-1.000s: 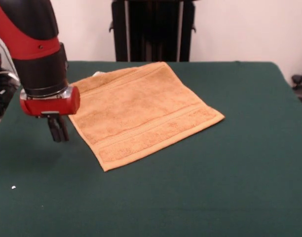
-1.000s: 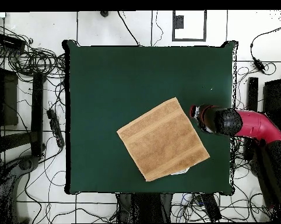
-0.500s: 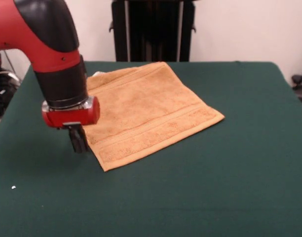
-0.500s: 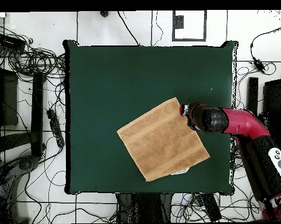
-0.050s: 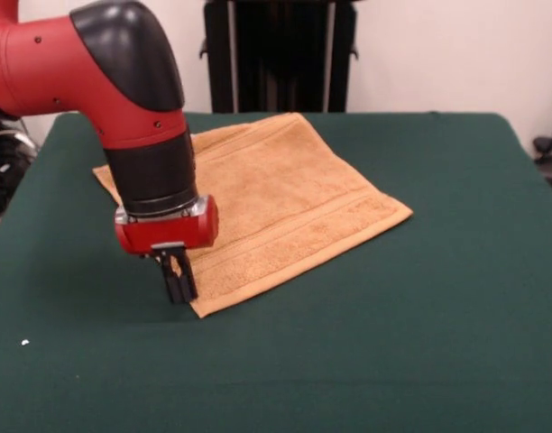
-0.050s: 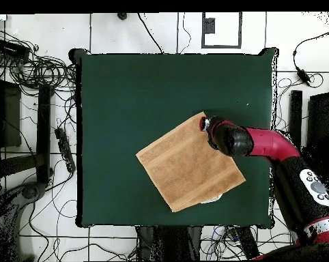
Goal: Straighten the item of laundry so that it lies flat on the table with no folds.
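Front view: small golden-tan terry towel [image 5: 267,207] on large dark green felt-topped table [image 5: 420,343], set diagonally, toward the left half. Mostly spread; woven band stripes run clean along the near edge. Far-left edge looks doubled, a thin second layer showing. Overhead: same towel [image 6: 190,162] near the table's [image 6: 147,89] lower right, white label tag [image 6: 209,200] poking out at one edge, likely a tucked bit under there. Judged nearly done: main face flat, that far edge left to smooth.

Black gripper [image 5: 177,275] on red and black arm [image 5: 123,99], down at the towel's near-left corner, tips at cloth level. Pincer state: closed. Corner itself visible just right of the tips. Overhead, that corner shows just past the wrist too.
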